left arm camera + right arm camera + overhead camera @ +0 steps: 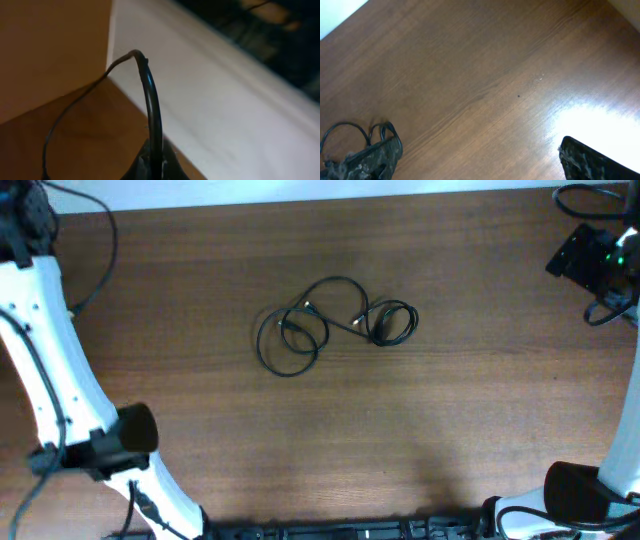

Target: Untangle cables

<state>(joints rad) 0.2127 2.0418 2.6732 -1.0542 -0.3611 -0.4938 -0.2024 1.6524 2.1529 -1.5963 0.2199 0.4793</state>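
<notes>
My gripper (477, 159) hangs over the wooden table (470, 75). Its two dark fingers (367, 159) are spread wide, one at the lower left edge of the view and the other at the lower right, with bare wood grain between them. Their tips look scuffed and mottled. A thin black wire (342, 129) loops just behind the lower-left finger; I cannot tell whether it touches it. A bright glare patch (590, 122) lies on the wood just above the other finger. A pale surface (335, 12) shows beyond the table's edge at the upper left.
</notes>
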